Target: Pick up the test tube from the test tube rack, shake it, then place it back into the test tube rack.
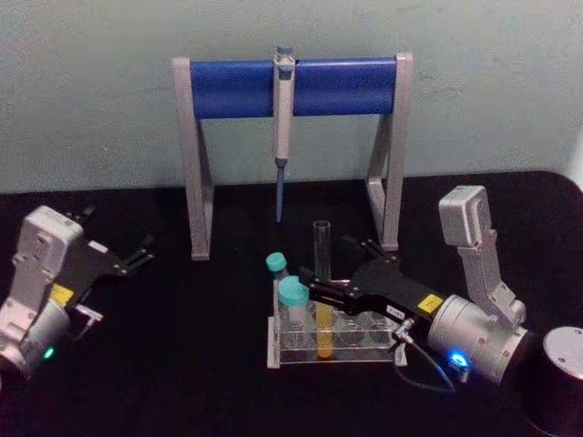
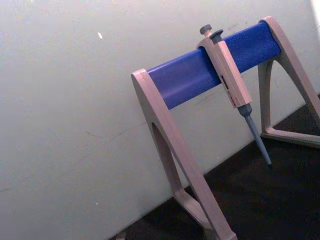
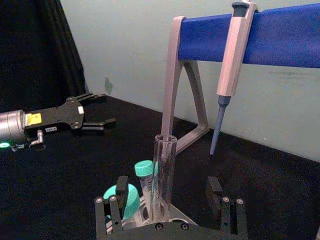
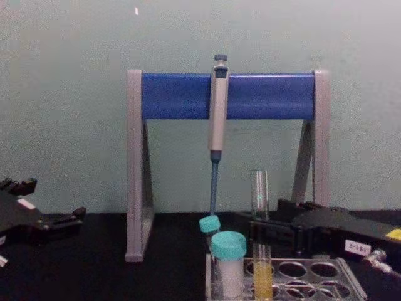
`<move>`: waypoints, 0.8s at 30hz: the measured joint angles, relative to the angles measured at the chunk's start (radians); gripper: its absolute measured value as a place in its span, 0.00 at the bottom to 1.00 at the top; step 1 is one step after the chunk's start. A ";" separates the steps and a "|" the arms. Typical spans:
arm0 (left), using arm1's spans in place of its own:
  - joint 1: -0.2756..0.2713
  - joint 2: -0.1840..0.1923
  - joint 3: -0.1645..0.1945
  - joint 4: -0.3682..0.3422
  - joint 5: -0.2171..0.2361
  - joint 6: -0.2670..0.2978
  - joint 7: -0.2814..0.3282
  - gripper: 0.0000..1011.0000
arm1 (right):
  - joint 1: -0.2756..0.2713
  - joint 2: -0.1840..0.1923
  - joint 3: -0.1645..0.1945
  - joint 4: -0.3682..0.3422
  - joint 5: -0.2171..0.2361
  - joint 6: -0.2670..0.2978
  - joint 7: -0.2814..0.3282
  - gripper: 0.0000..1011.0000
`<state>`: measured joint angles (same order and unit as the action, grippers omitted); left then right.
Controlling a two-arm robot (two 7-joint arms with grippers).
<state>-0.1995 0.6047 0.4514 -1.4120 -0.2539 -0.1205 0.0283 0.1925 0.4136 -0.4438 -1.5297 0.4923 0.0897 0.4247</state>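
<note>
Right gripper [image 1: 326, 270], fingers spread, straddles tube [image 1: 322, 238] in rack [image 1: 360, 353]; left gripper [image 1: 138, 255] idles, also spread. Pickup pending: next, pinch squarely and lift straight.

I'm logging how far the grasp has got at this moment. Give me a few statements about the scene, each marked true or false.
1. The test tube stands in the test tube rack. True.
2. The right tool is shut on the test tube. False: it is open, with one finger on each side of the tube and a gap showing on both sides.
3. The pipette lies on the table. False: it hangs from the blue bar of the stand.
4. The left tool is open, off to the left and away from the rack. True.
5. The test tube holds yellow-orange liquid in its lower part. True.
</note>
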 joint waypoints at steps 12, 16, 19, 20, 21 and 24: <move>0.000 0.000 0.000 0.000 0.000 0.000 0.000 0.99 | -0.001 0.001 0.001 -0.002 0.001 -0.001 -0.001 0.86; 0.000 0.000 0.000 0.000 0.000 0.000 0.000 0.99 | -0.001 0.001 0.001 -0.003 0.001 -0.001 -0.001 0.74; 0.000 0.000 0.000 0.000 0.000 0.000 0.000 0.99 | -0.002 0.002 0.002 -0.003 0.001 -0.001 -0.002 0.64; 0.000 0.000 0.000 0.000 0.000 0.000 0.000 0.99 | -0.002 0.002 0.002 -0.003 0.001 -0.001 -0.002 0.62; 0.000 0.000 0.000 0.000 0.000 0.000 0.000 0.99 | -0.002 0.002 0.002 -0.004 0.001 -0.001 -0.002 0.58; 0.000 0.000 0.000 0.000 0.000 0.000 0.000 0.99 | -0.002 0.002 0.002 -0.004 0.002 -0.001 -0.002 0.48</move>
<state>-0.1995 0.6047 0.4514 -1.4120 -0.2539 -0.1205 0.0283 0.1907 0.4155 -0.4423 -1.5335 0.4940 0.0891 0.4225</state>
